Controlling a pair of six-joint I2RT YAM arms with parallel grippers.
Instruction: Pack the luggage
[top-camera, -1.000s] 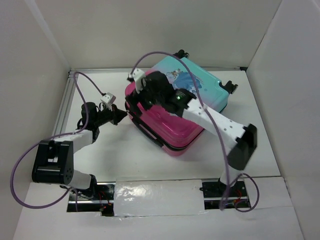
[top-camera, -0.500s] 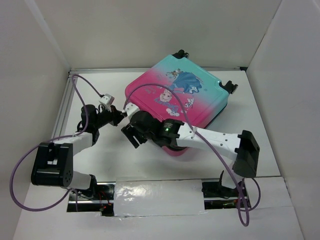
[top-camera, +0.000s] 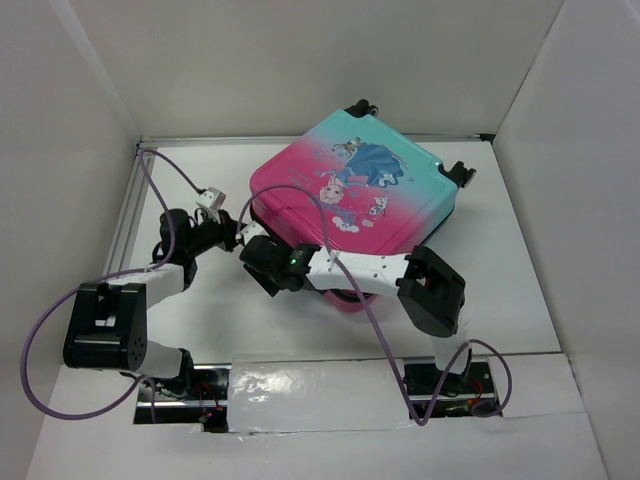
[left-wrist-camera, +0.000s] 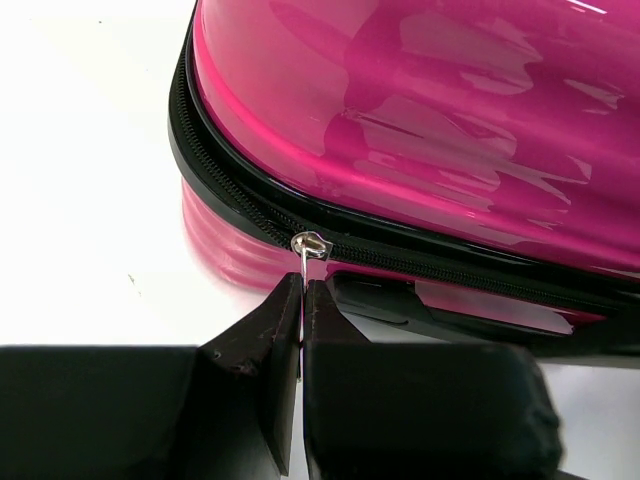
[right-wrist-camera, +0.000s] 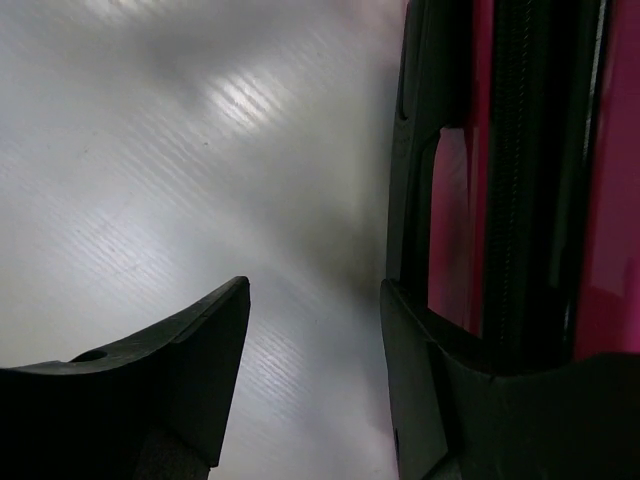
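The luggage (top-camera: 375, 195) lies flat and shut on the table, a pink-to-teal shell with the princess print facing up. In the left wrist view its pink shell (left-wrist-camera: 430, 120) has a black zipper band running round the side. My left gripper (left-wrist-camera: 303, 287) is shut on the thin metal zipper pull (left-wrist-camera: 304, 262) hanging from the slider at the suitcase's left corner; it also shows in the top view (top-camera: 237, 236). My right gripper (top-camera: 258, 272) is open and empty, low over the table at the suitcase's front-left side. Its right finger (right-wrist-camera: 405, 350) is next to the black side handle (right-wrist-camera: 412, 150).
White walls close in the table (top-camera: 200, 310) on the left, back and right. The suitcase's black wheels (top-camera: 462, 172) point to the back right. Purple cables loop over both arms. The right arm's elbow (top-camera: 432, 290) is folded in front of the suitcase.
My right arm came off the top of the suitcase and swung down to its front-left side, elbow folding low. My left gripper has stayed at the corner.
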